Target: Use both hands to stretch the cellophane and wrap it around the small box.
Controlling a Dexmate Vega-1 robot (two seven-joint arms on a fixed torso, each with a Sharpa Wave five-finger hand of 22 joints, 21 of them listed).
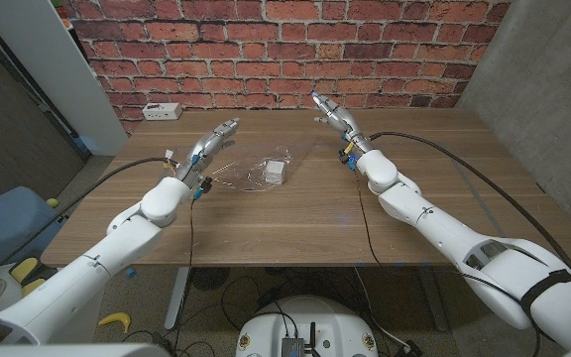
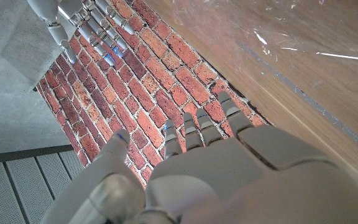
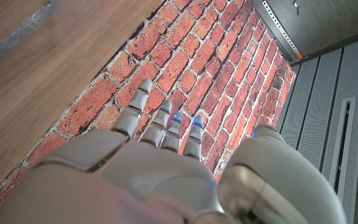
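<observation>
Box (image 1: 277,171): small, white, mid-tabletop (image 1: 266,233), sitting on the cellophane (image 1: 241,177).
Cellophane: clear, crumpled sheet spreading from the box toward my left hand (image 1: 218,137).
Left hand: just beside the sheet's edge, left of the box, fingers straight and together, holding nothing.
Right hand (image 1: 333,112): well right of the box, raised, fingers extended, holding nothing.
Handling, as I judge it: film light, limp, slippery, clingy; I would pinch opposite edges. Box light, likely to slide.
</observation>
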